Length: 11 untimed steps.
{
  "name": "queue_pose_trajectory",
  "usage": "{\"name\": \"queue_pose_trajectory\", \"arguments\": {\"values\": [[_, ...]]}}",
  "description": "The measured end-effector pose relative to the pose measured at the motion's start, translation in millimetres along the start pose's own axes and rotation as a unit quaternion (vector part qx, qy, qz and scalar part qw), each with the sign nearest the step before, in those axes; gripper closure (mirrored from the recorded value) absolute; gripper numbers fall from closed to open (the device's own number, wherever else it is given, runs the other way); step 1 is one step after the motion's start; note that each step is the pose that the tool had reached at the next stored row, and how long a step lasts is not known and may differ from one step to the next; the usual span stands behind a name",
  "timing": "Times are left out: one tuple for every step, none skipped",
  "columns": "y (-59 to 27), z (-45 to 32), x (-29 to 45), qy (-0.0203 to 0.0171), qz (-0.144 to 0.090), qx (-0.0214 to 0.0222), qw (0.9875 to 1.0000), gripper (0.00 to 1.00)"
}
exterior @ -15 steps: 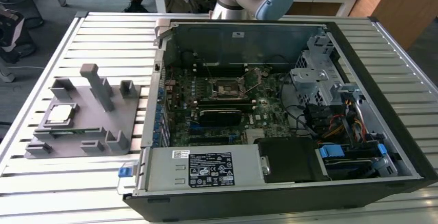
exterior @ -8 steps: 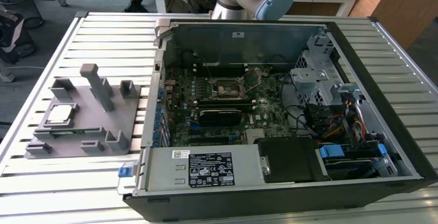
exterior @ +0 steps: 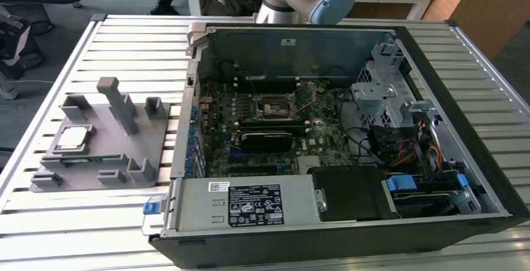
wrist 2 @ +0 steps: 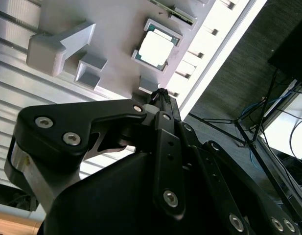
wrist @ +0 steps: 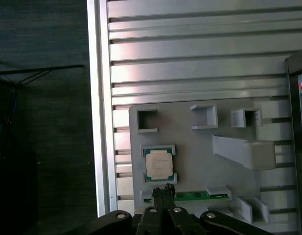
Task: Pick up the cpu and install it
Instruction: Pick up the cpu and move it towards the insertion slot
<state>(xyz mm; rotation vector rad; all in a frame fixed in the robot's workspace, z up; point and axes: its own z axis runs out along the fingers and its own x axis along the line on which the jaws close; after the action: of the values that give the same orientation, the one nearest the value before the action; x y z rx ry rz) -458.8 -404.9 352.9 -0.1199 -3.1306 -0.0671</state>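
Note:
The cpu (exterior: 73,136) is a small silver-topped square chip lying flat in a pocket of the grey fixture plate (exterior: 116,153), at the exterior view's left. Both wrist views look down on it: cpu (wrist: 158,164), cpu (wrist 2: 155,49). My gripper (wrist: 163,190) hangs above the plate, well clear of the chip, with its black fingertips (wrist 2: 160,94) pressed together and nothing between them. The tips point at the cpu's pocket. The motherboard socket (exterior: 273,105) sits inside the open computer case.
The open computer case (exterior: 463,97) fills the middle and right of the slatted metal table (exterior: 99,221). The fixture plate carries upright grey blocks and a tall post (exterior: 116,103). The table edge (wrist: 99,122) runs close to the plate, with dark floor beyond.

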Motion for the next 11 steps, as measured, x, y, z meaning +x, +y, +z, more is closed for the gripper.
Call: {"name": "queue_pose_trajectory", "arguments": {"values": [[-0.3, 0.9, -0.1, 0.0001, 0.0, 0.0, 1.0, 0.88], [-0.9, 2.0, -0.2, 0.0002, 0.0, 0.0, 1.0, 0.88], [-1.6, 3.2, -0.2, 0.0003, 0.0, 0.0, 1.0, 0.88], [-2.1, 4.1, -0.2, 0.0003, 0.0, 0.0, 1.0, 0.88], [-2.2, 4.9, -0.2, 0.0003, -0.001, 0.0, 1.0, 0.88], [-2.4, 5.7, -0.2, 0.0004, -0.001, -0.0001, 1.0, 0.88], [-2.6, 6.4, -0.2, 0.0004, -0.001, -0.0001, 1.0, 0.88], [-2.8, 6.7, -0.3, 0.0007, -0.001, -0.0005, 1.0, 0.88], [-3.3, 7.1, -0.3, 0.0009, -0.002, -0.0023, 1.0, 0.87], [-4.0, 7.5, -0.3, 0.001, -0.002, -0.0053, 1.0, 0.87], [-4.5, 8.1, -0.3, 0.0011, -0.003, -0.0067, 1.0, 0.81]]}}
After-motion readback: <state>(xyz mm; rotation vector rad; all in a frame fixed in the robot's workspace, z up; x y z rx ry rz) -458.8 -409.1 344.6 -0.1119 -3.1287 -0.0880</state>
